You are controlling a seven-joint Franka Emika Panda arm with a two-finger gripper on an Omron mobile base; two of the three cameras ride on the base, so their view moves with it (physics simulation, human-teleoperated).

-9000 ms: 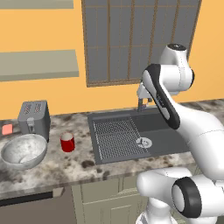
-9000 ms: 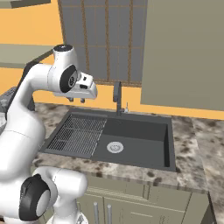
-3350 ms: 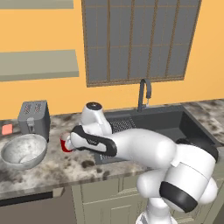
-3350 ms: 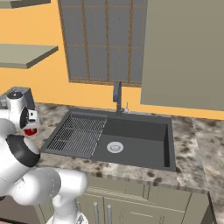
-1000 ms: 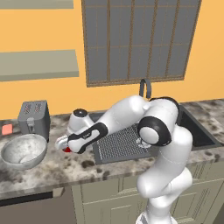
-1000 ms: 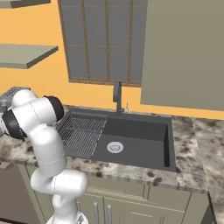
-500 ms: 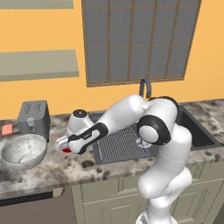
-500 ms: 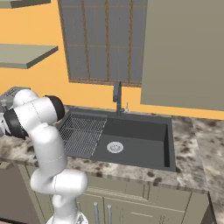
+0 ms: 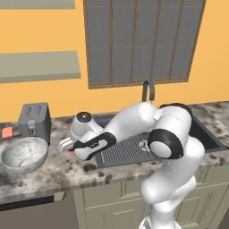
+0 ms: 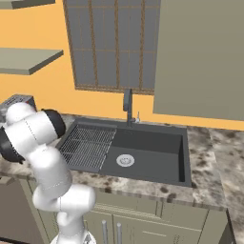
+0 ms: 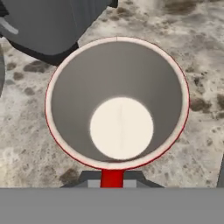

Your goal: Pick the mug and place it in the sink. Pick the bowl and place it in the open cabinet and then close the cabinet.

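The red mug (image 11: 118,105) stands on the speckled counter, and I look straight down into its pale inside. My gripper (image 11: 112,179) is shut on the mug's handle, a red strip of which shows between the dark fingertips. In the left base view the gripper (image 9: 67,144) is low over the counter, between the marbled bowl (image 9: 24,154) and the sink (image 9: 129,150), with a sliver of the mug (image 9: 70,150) under it. The sink (image 10: 143,152) is a dark basin with a ribbed drainer. The cabinet's grey-green face (image 10: 200,57) hangs above the counter on the right.
A grey toaster (image 9: 35,120) stands behind the bowl, with a small red thing (image 9: 6,132) to its left. The dark faucet (image 10: 127,105) rises at the back of the sink. Wall shelves (image 9: 38,67) hang above the toaster. My arm stretches across the drainer.
The jaws have closed on the mug's handle. The arm has moved, and the mug has stayed where it was.
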